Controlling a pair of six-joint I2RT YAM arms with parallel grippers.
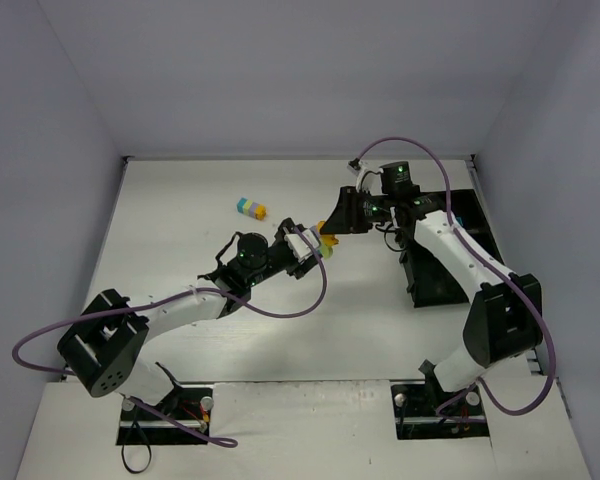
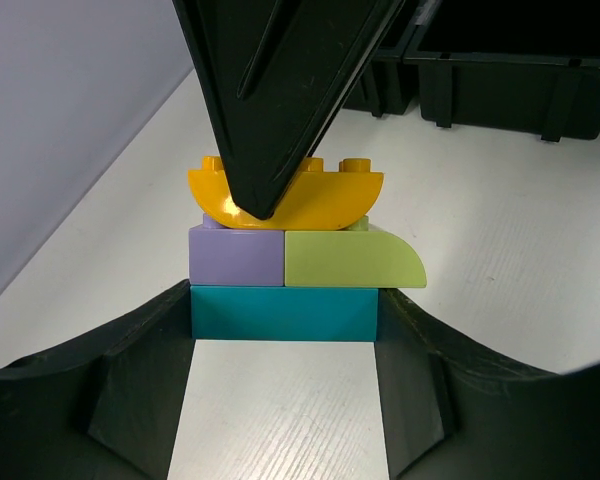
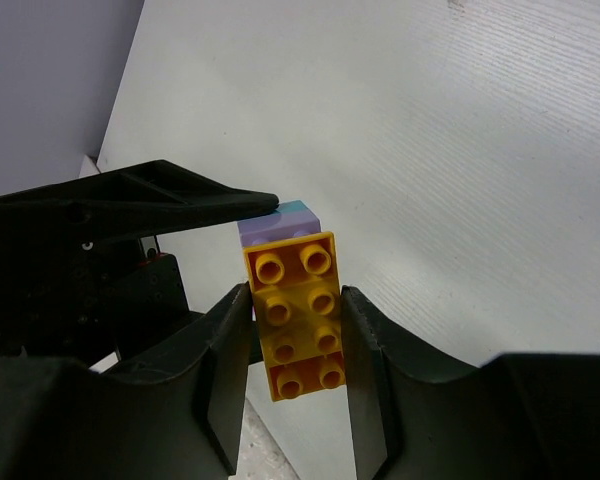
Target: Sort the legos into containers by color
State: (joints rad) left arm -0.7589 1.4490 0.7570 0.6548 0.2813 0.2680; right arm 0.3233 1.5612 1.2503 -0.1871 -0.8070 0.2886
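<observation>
Left gripper (image 2: 283,322) is clamped on the teal brick (image 2: 315,308) at one end of a multicoloured cluster (image 1: 328,240), and right gripper (image 3: 295,305) is closed on its orange brick (image 3: 298,330) at the other end. The cluster is held between both grippers mid-table, left of the black tray (image 1: 435,285). A second small cluster (image 1: 250,207) lies apart, back-left.

White surface (image 1: 180,240), faint wood grain. Black compartment tray (image 1: 432,285) sits along its right side. One small brick cluster (image 1: 250,207), cyan, lavender and yellow, lies well left of the tray, farther back.
</observation>
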